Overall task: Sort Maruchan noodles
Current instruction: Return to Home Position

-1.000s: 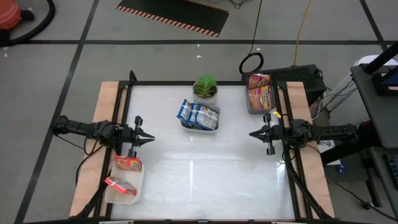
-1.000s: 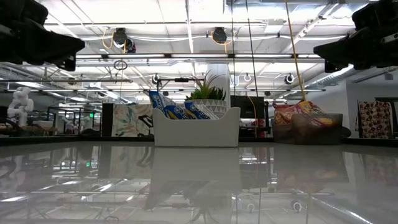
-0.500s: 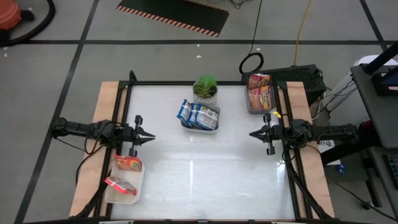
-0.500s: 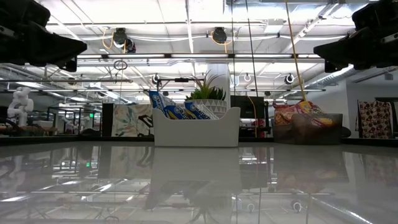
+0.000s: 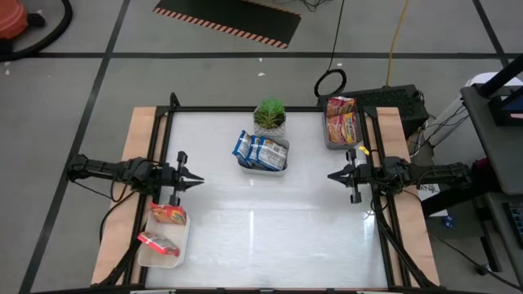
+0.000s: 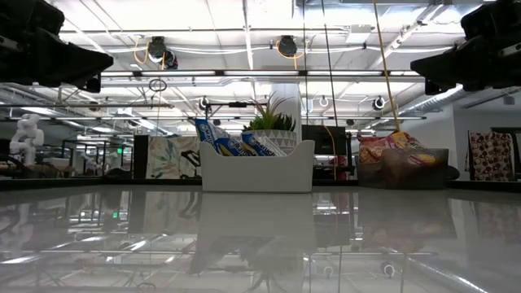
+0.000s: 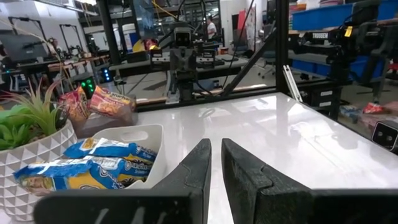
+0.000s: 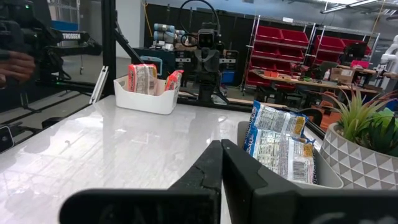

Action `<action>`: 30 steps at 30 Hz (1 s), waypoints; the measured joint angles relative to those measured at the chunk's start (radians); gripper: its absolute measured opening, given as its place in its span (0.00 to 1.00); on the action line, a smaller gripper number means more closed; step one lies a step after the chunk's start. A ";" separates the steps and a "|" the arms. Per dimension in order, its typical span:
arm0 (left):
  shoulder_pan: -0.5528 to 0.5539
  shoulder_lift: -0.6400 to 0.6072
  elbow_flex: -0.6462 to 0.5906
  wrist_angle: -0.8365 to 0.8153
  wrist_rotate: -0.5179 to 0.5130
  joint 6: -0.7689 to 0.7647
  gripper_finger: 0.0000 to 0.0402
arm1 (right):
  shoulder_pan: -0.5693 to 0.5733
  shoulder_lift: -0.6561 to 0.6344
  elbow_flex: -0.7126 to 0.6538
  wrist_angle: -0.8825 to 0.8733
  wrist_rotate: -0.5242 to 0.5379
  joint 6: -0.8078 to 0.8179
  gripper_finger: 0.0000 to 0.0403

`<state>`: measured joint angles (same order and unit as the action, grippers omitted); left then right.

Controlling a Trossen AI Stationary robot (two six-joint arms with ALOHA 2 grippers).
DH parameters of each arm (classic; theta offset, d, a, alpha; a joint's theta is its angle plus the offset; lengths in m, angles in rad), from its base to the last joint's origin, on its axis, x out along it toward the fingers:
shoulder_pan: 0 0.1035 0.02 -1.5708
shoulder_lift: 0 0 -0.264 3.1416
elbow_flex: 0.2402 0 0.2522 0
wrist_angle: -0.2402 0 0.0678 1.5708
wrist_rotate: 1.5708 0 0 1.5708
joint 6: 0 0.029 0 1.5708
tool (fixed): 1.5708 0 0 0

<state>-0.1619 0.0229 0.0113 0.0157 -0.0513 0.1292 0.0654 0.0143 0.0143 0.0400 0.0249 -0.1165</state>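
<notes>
Several blue-white ramen packets fill white tray.

Mid-table free; plant and bin crowd the back.

floor: grey, black lines | hazard-striped mat | red bin shelves | ceiling light strip

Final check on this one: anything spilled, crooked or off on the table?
Nothing stands out. The blue packets sit in the centre white bin, pink-red packets in the dark bin, orange-red packets in the white tray; none lies loose on the table. The left tool and right tool hang at the table's sides, holding nothing.
</notes>
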 joint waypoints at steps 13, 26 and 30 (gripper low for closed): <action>0.034 0.003 -0.001 0.003 0.021 -0.013 0.11 | 0.000 0.000 0.000 0.000 0.000 0.000 0.00; 0.036 0.003 -0.002 0.007 -0.002 -0.009 0.11 | 0.000 0.000 0.000 0.000 0.000 0.000 0.00; 0.036 0.003 -0.002 0.008 -0.002 -0.045 0.11 | 0.000 0.000 0.000 0.000 0.000 0.000 0.00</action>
<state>-0.1257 0.0261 0.0097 0.0236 -0.0535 0.0839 0.0654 0.0139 0.0147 0.0399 0.0246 -0.1166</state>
